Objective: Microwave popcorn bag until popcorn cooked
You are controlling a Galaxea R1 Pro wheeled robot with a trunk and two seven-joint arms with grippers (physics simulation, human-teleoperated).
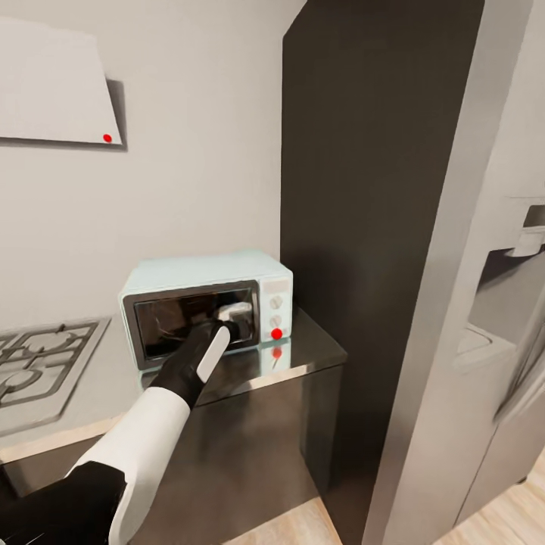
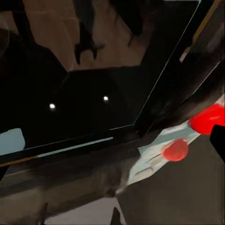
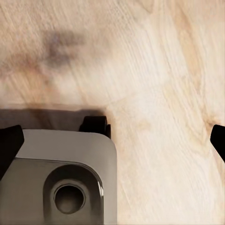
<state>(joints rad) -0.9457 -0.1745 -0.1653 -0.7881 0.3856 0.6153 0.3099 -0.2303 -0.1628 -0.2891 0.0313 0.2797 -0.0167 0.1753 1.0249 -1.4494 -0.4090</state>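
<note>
The mint-blue microwave [image 1: 208,274] stands on the grey countertop [image 1: 303,356], and its dark glass door looks shut. My left gripper [image 1: 232,322] is up against the door's right part, beside the white control panel [image 1: 276,306] with its red button [image 1: 277,333]. In the left wrist view the dark glass [image 2: 84,103] is very close, the red button [image 2: 208,118] is at the edge, and one black fingertip [image 2: 218,140] stands far out, so the jaws look open. My right gripper [image 3: 112,140] hangs open over the wooden floor [image 3: 154,70]. The popcorn bag is out of view.
A steel gas hob [image 1: 38,363] lies left of the microwave. A tall dark cabinet side [image 1: 363,227] rises right behind the counter's end, with a grey fridge [image 1: 484,318] beyond it. My own base [image 3: 56,178] is under the right gripper.
</note>
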